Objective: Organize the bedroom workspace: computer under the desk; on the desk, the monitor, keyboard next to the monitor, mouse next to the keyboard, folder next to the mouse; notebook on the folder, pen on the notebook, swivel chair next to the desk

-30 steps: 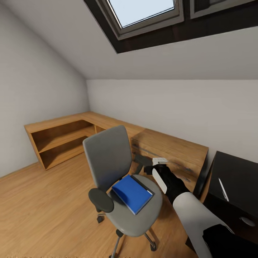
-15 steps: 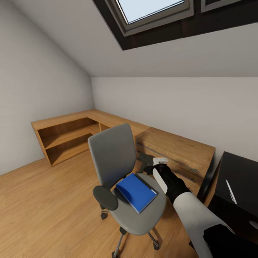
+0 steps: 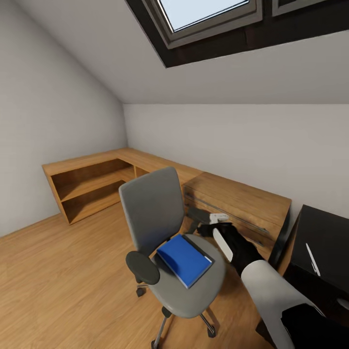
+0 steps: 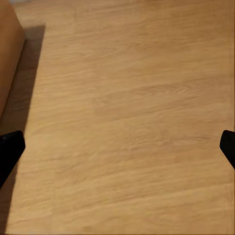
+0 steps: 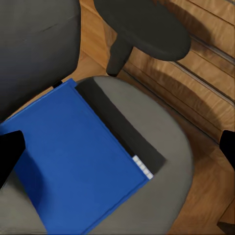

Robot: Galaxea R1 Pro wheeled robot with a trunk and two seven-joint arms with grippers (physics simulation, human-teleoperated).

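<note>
Folder (image 3: 184, 261) lies flat on the swivel chair (image 3: 169, 242) seat, long axis running roughly 10 to 4 o'clock in the head view. Right gripper (image 3: 206, 228) hangs above the seat's right edge, jaws spread wide, holding nothing, apparently clear of the folder. Right arm reaches in from 5 o'clock. Left gripper (image 4: 117, 149) is likewise spread wide over bare wood floor (image 4: 127, 98). Pen (image 3: 312, 259) rests on the desk (image 3: 325, 232) at 3 o'clock.

Head camera looks down from above at the swivel chair (image 3: 169, 242), lower centre of frame. Right wrist camera hovers close over the same seat and blue folder (image 5: 73, 161); left wrist camera faces floor (image 4: 127, 117).
</note>
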